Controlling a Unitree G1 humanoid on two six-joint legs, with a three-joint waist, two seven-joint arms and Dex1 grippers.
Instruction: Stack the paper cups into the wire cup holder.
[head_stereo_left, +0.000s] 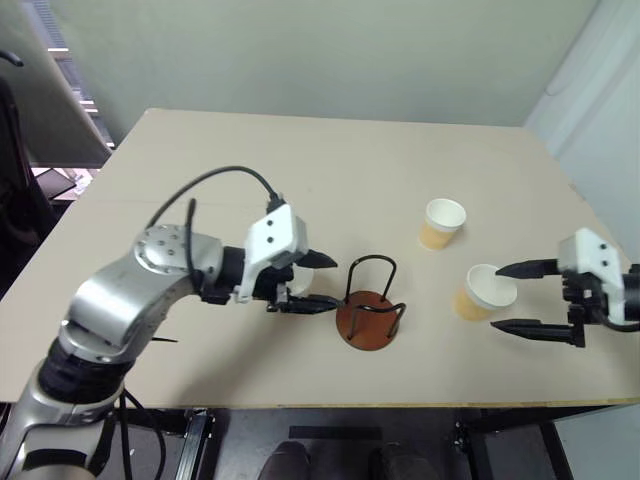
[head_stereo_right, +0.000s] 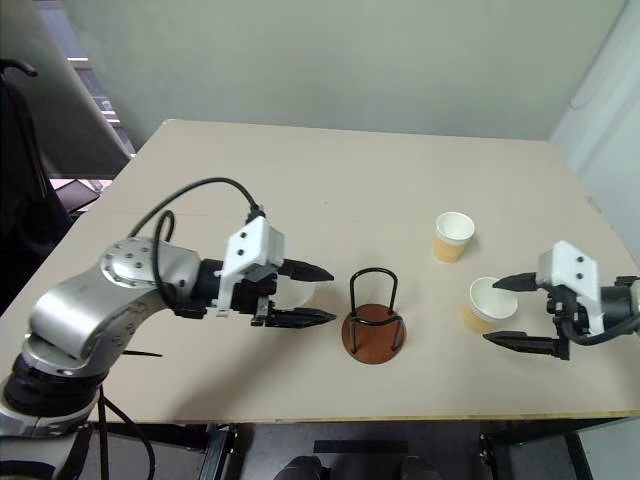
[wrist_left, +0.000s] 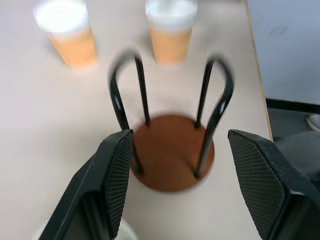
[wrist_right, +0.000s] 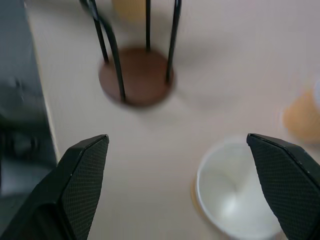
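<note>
We see the wire cup holder (head_stereo_left: 369, 307), a round reddish-brown disc with thin black wire loops standing upright, just ahead of our left claw (head_stereo_left: 318, 282), whose textured black fingers are spread with nothing between them. Two tapered tan paper cups, white inside with rolled rims: one (head_stereo_left: 484, 291) sits between the parted tips of our right claw (head_stereo_left: 518, 297), ungrasped, another (head_stereo_left: 441, 223) stands beyond it

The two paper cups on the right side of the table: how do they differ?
The near cup sits between the right gripper's open fingers; the far cup stands alone, nothing around it. The near cup lies closer to the table edge and the wire cup holder. Both are upright, tan-orange outside with white rims.
</note>
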